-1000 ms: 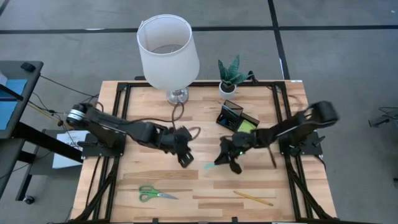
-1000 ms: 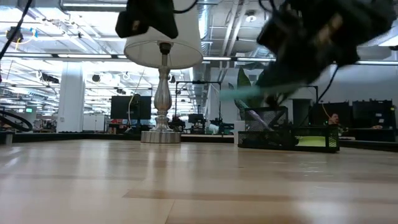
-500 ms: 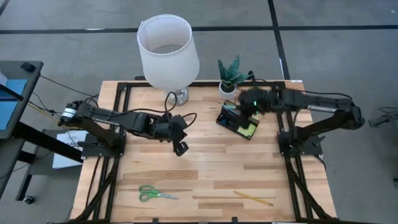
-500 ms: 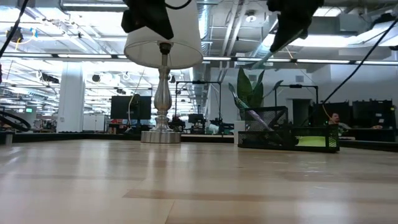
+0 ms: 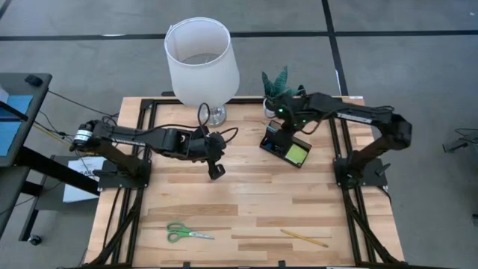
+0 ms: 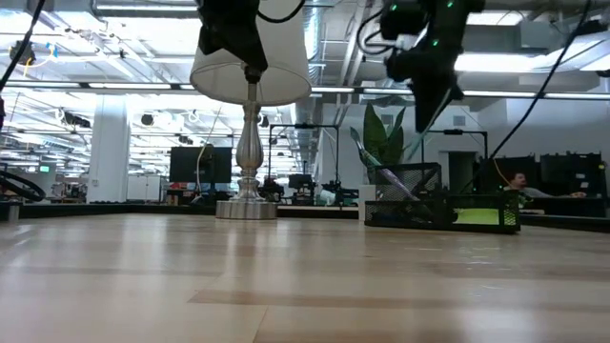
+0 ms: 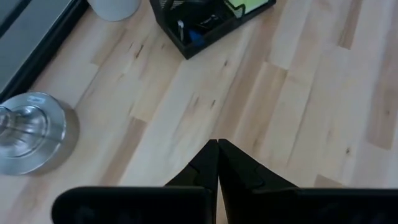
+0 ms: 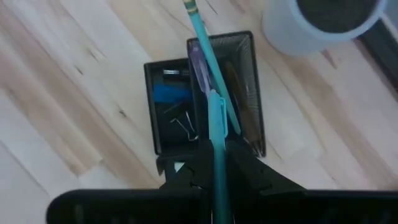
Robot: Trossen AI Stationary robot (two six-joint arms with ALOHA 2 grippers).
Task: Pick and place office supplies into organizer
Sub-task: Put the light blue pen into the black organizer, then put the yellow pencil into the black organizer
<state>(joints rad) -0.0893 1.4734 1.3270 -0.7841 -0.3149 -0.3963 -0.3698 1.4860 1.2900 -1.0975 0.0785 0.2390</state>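
The black organizer (image 5: 286,143) stands at the table's far right and holds a lime sticky-note pad (image 5: 296,153), a blue eraser (image 8: 169,93), black clips (image 8: 183,121) and a purple pen (image 8: 198,59). My right gripper (image 5: 284,123) hangs over it, shut on a teal pen (image 8: 208,74). Near the table's middle, by the lamp's base, my left gripper (image 5: 216,172) is shut with nothing in it. Green-handled scissors (image 5: 187,233) and a yellow pencil (image 5: 304,238) lie flat near the front edge. My right gripper pinches the teal pen between its two fingers by the end away from its clip. The fingers point steeply down and the pen sticks out at a slant to them. The pen is lifted clear, slanting down, with its free tip (image 8: 189,6) over the organizer's raised back section.
A white-shaded lamp (image 5: 200,63) on a silver base (image 7: 28,130) stands at the far edge beside my left gripper. A potted green plant (image 5: 278,90) stands just behind the organizer. Bare wood lies between the organizer and the scissors.
My right gripper has carried the teal pen from the table's middle up and toward the far edge, to above the organizer, tipping to point steeply down. The pen has gone from nearly level to slanting down. My left gripper has drifted a little toward the far edge and rolled.
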